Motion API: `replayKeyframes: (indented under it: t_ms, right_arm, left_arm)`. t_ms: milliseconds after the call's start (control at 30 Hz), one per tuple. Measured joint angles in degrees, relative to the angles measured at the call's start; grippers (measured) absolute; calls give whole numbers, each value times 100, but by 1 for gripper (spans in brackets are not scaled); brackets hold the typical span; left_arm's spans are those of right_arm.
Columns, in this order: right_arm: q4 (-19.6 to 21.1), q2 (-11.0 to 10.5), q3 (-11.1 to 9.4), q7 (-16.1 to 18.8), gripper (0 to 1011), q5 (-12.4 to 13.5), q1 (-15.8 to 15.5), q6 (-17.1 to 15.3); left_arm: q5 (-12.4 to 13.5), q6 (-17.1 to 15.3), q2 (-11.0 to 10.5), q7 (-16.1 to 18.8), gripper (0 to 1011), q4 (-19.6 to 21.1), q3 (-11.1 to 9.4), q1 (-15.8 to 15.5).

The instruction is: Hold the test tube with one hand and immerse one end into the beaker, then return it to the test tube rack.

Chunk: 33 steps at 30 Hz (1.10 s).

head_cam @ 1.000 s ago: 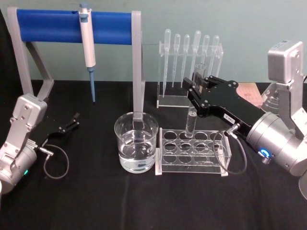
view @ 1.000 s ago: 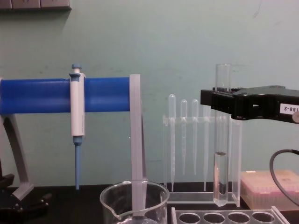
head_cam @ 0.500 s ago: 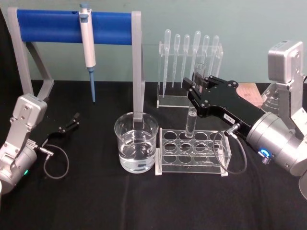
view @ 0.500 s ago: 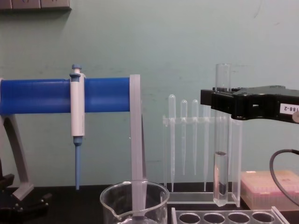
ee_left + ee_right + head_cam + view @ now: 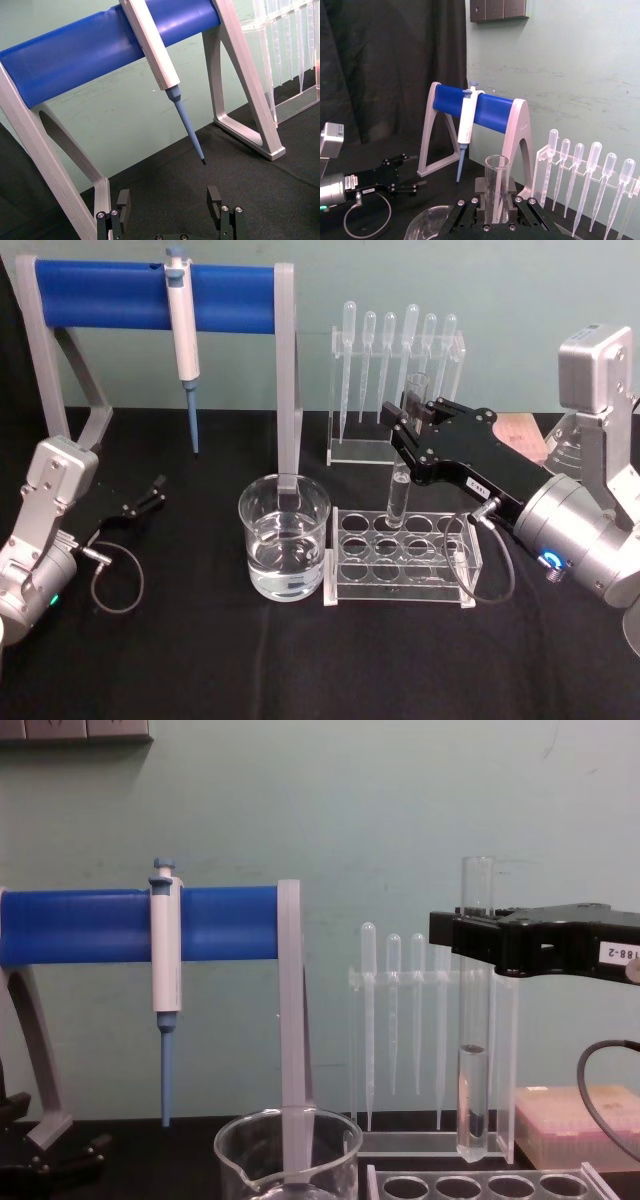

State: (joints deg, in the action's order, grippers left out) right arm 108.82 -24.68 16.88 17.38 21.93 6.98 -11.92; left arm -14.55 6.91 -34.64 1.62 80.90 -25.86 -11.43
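Observation:
The test tube hangs upright over the back row of the clear rack, its rounded end just above a hole, with clear liquid in its lower part. My right gripper is shut on its upper part, below the open rim. From the chest the test tube stands right of the beaker, held by the right gripper. The beaker, partly filled with water, sits left of the rack. The right wrist view has the test tube clamped in the right gripper. My left gripper rests open at the far left.
A blue-barred stand carries a white-and-blue pipettor behind the beaker. An acrylic holder with several plastic pipettes stands behind the rack. A pink tip box sits at the right. The left gripper faces the stand.
The left gripper has stayed still at the far left. The right gripper and the test tube have stayed in the same place above the rack.

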Motion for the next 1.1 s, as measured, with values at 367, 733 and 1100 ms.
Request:
replayKeyframes:
  t_ms: [367, 733, 1100]
  right_arm:
    - [76, 92, 175, 6, 228, -13, 303, -71]
    - [-710, 652, 847, 262, 227, -21, 1107, 111]
    - [-1516, 845, 1222, 420, 228, -172, 1275, 430]
  left_arm:
    - [0, 0, 0, 0, 1000, 0, 0, 0]
    - [0, 0, 0, 0, 1000, 0, 0, 0]
    - [0, 0, 0, 0, 1000, 0, 0, 0]
